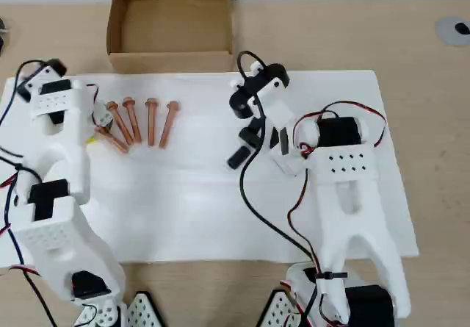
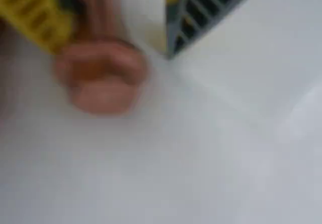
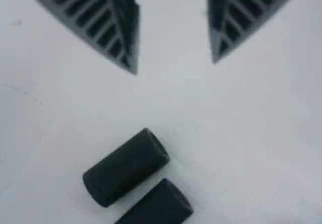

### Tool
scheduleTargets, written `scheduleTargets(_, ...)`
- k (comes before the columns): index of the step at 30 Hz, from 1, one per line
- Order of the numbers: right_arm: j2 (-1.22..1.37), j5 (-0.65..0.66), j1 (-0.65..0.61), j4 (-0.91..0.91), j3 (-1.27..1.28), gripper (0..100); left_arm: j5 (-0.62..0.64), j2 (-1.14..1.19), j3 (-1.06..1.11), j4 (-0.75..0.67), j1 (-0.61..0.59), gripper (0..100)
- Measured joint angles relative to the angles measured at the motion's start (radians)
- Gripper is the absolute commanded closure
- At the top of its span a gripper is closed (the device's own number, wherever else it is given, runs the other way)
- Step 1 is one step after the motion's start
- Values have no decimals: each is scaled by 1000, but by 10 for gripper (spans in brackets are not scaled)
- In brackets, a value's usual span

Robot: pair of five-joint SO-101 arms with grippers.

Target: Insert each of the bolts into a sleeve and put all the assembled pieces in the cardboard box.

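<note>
Bolt pickup, frame left.
Left gripper [image 2: 113, 48] open astride bolt [image 2: 100, 78], next: close; right gripper [image 3: 173, 65] open, empty, near sleeves [image 3: 126, 166].

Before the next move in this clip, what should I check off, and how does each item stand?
1. Bolt between the left pincer's jaws: ok.
2. Left pincer closed on it: not ok, a gap shows on one side.
3. Right pincer open: ok.
4. Sleeve between the right pincer's jaws: not ok, it lies outside them.
5. Cardboard box open on top: ok.
</note>
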Motion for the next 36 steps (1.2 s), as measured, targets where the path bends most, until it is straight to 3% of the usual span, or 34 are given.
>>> scheduleTargets(15,0,0,0,0,0,865,-38,-29,-12,126,2,971)
scheduleTargets(20,0,0,0,9,0,865,-38,-140,-6,155,2,964)
scheduleTargets(27,0,0,0,9,0,865,-69,-328,28,173,-5,872)
scheduleTargets(36,0,0,0,9,0,865,-104,-459,163,173,-2,871)
